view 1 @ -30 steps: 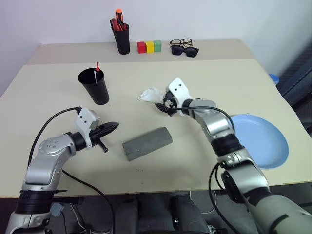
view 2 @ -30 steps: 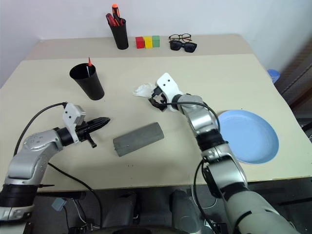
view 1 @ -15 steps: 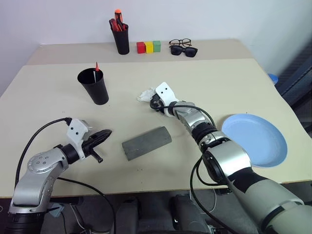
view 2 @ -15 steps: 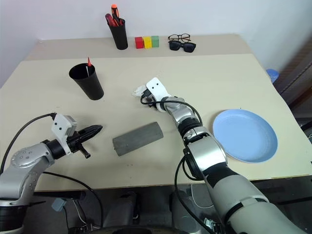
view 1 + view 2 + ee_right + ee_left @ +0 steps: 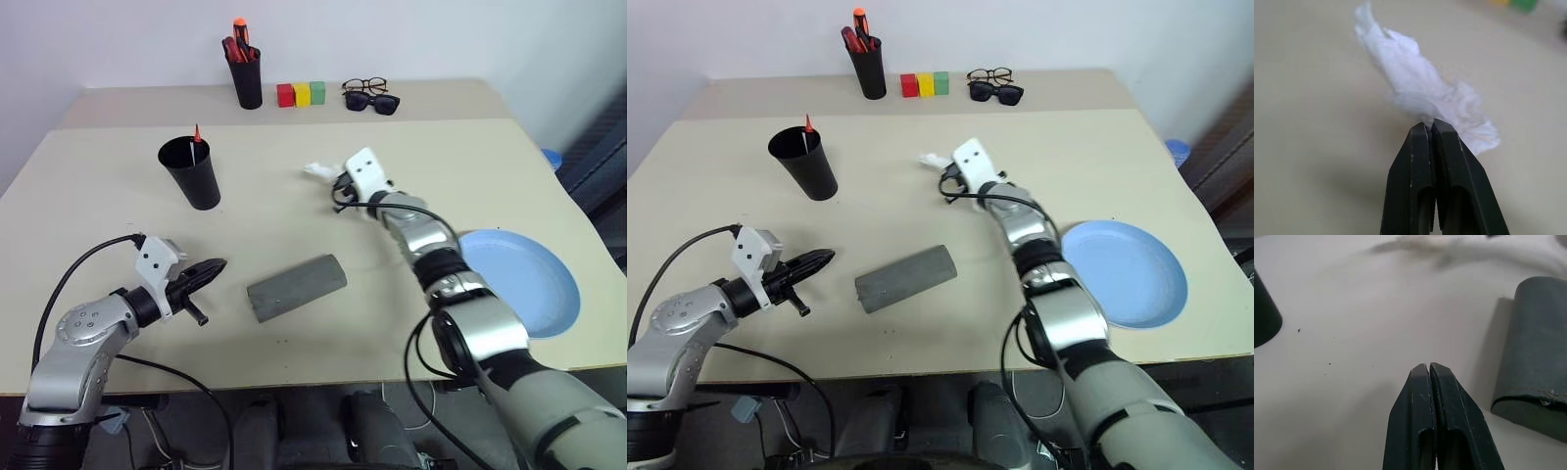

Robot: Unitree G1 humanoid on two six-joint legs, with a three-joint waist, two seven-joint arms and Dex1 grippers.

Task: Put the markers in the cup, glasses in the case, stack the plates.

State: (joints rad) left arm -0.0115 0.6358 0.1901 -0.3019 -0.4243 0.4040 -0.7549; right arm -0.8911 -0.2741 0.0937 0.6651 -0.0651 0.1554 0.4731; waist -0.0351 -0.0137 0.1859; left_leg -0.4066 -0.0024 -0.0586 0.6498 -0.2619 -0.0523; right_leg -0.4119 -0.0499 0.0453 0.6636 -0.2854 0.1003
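Both arms are shiny silver-grey with black rings at the joints. Each wrist has a small white box (a black cable loops out of it). The left gripper [image 5: 217,265] has two black pointy fingers.

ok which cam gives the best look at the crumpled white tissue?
Right wrist view: the crumpled white tissue sits close up, pinched in the shut right claw. Both eye views show it small, beyond the claw over the table. Left wrist view gives a pale smear.
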